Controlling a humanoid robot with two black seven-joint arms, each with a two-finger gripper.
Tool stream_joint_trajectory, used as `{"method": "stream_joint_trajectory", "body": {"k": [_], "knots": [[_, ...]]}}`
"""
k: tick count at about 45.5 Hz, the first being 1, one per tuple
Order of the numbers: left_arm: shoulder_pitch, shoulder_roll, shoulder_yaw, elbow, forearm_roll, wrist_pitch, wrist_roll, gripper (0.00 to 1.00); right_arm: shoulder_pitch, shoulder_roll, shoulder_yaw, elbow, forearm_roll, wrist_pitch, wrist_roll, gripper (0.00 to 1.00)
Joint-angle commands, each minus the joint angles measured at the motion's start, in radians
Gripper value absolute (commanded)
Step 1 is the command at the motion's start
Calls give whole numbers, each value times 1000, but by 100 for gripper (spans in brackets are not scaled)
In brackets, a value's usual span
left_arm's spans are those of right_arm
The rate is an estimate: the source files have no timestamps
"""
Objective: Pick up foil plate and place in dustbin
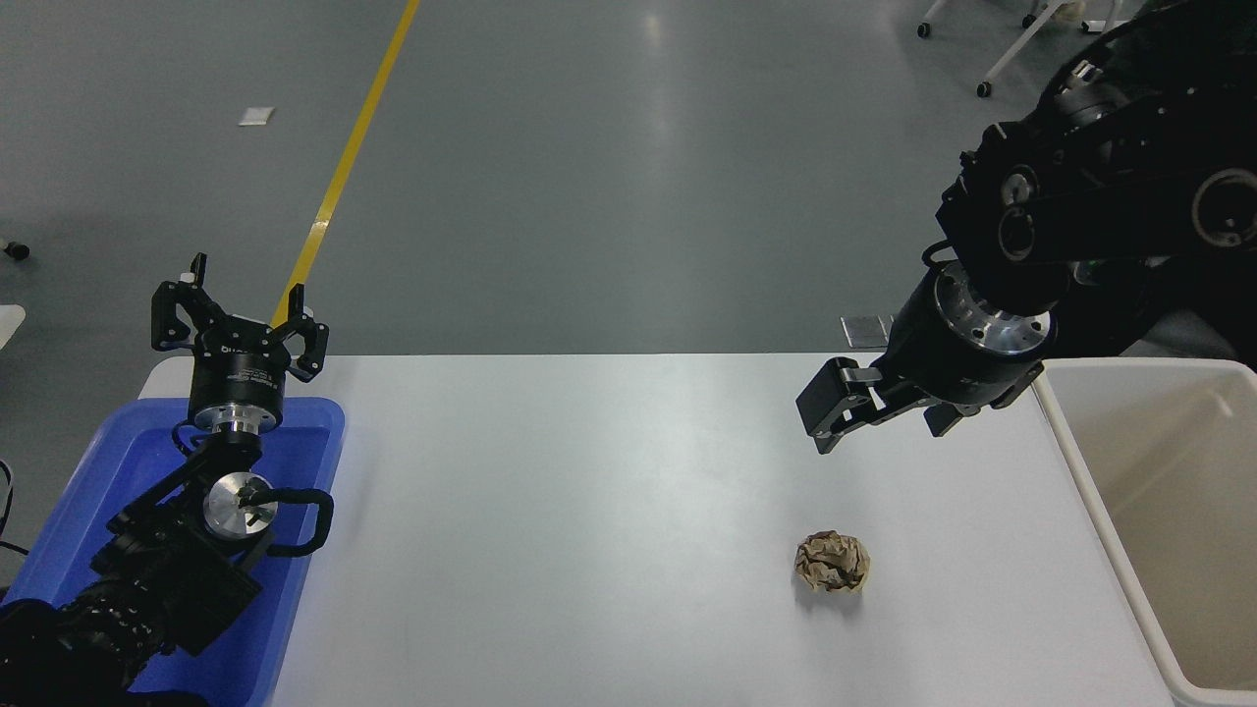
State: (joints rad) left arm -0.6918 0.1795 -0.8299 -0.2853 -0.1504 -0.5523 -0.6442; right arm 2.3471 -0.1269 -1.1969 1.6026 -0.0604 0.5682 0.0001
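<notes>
The right gripper (823, 424) hangs above the white worktop (589, 511) near its far right side, just left of the cream-white dustbin (1100, 491), holding nothing; whether its fingers are spread or clenched cannot be told from this angle. The left gripper (236, 319) sits parked over the blue tub (295, 550) at the lower left, fingers released. A crumpled brown paper ball (832, 562) lies on the worktop nearer than the right gripper, and the foil plate cannot be seen.

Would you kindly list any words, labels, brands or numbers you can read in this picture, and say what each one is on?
None can be read.
Left gripper: small pale print on its black body, too blurred to read.
Right gripper, blue tub, dustbin, paper ball: no visible text.
</notes>
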Motion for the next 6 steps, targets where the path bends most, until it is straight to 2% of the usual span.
{"method": "stream_joint_trajectory", "body": {"k": [1, 6], "knots": [[0, 0, 0, 0, 0, 2, 0, 99, 5, 24, -30, 0, 39, -28, 0, 100], [0, 0, 0, 0, -1, 0, 0, 99, 12, 20, -44, 2, 40, -18, 1, 100]]}}
